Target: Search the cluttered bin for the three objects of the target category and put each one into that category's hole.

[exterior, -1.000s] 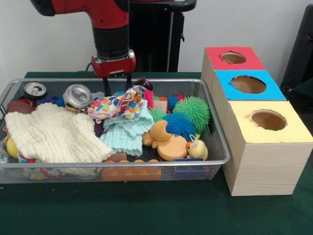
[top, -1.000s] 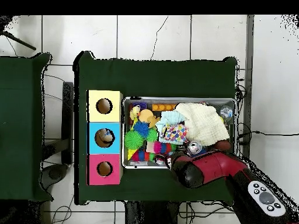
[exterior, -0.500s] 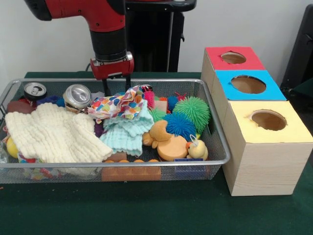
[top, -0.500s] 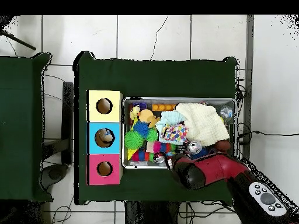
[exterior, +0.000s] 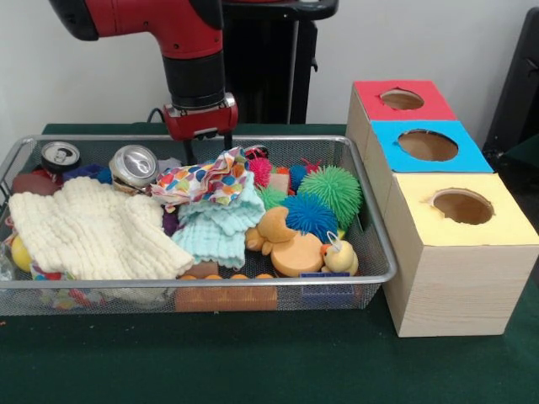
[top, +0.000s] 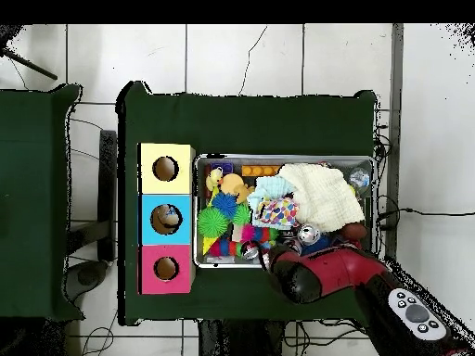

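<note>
The bin (exterior: pixel 370 278) is crowded: a cream cloth (exterior: pixel 93 231) fills its left, two cans (exterior: pixel 133 164) lie behind that, and a spotted cloth (exterior: pixel 202 178) and a mint cloth (exterior: pixel 221 227) are heaped at the middle. To their right sit spiky balls (exterior: pixel 337 189) and a rubber duck (exterior: pixel 286 244). The tool (exterior: pixel 208 145) hangs over the bin's far rim behind the spotted cloth, its two fingers apart, gripping nothing. Beside the bin, on the green tabletop (exterior: pixel 253 362), stand the red, blue and yellow boxes (exterior: pixel 455 252), each with a hole. In the overhead view the arm (top: pixel 325 271) hides part of the bin's far edge.
</note>
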### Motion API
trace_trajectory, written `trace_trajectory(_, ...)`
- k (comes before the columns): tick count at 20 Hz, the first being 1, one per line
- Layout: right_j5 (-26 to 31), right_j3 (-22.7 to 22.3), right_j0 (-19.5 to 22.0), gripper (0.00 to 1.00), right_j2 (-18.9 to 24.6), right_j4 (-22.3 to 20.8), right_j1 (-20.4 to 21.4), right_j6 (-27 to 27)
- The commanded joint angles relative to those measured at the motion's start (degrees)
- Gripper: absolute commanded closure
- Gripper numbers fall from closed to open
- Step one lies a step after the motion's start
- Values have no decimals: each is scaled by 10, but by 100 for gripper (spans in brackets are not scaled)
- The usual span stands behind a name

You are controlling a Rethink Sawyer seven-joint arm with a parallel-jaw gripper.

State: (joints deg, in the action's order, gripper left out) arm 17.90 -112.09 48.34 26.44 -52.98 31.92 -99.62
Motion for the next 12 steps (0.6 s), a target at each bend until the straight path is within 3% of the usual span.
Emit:
trace_trajectory(1,-23,15,-13,0,-53,-63,-68,-13)
trace_trajectory(2,-32,16,-11,100,-54,-59,-71,-6)
trace_trajectory(12,-59,18,-18,100,-61,-54,-68,-4)
